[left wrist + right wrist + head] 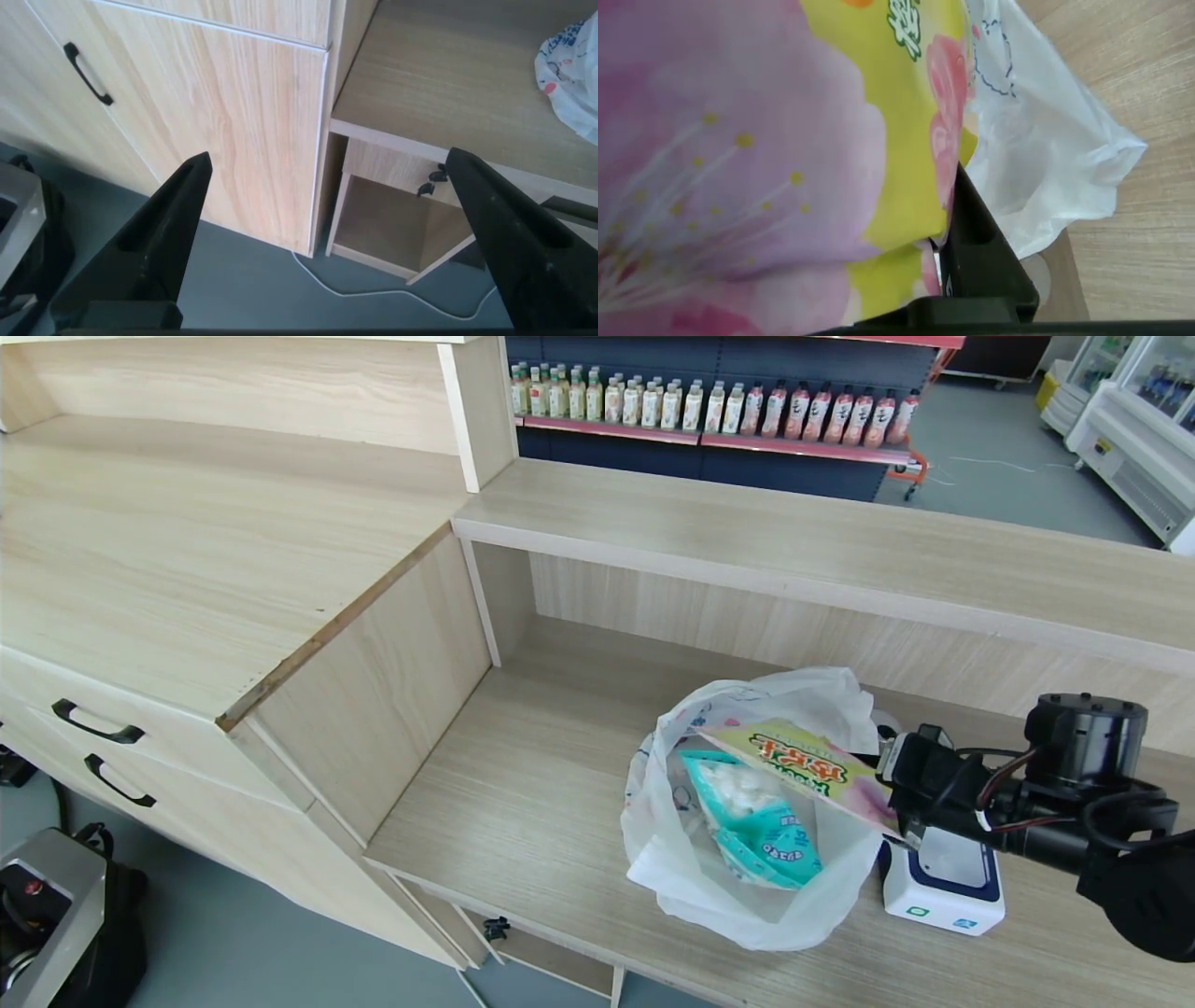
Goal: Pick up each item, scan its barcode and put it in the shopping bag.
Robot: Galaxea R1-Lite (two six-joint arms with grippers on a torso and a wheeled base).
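1. Light wood-grain table (523, 803): carries the bag and the scanner in its recessed lower level.
2. White translucent plastic shopping bag (672, 868): stands on the table with its mouth open upward. Small blue and red print shows on its wall, too small to read.
3. Flat yellow packet with pink flower print (803, 770): held tilted across the right side of the bag's open mouth. It bears red and green lettering on the yellow field. In the right wrist view the pink flower and yellow surface (766, 159) lie close against the camera.
4. Teal snack packet with a clear window (761, 821): lies inside the bag, white pieces visible through the window, white lettering on the teal.
5. White box scanner with a dark blue top panel (943, 887): stands on the table just right of the bag, small green and blue marks on its front face.
6. Right hand (901, 775): clamped on the yellow packet's right end, above the scanner.
7. Left hand (329, 161): fingers wide apart, holding nothing, well above table height before the cabinet front.
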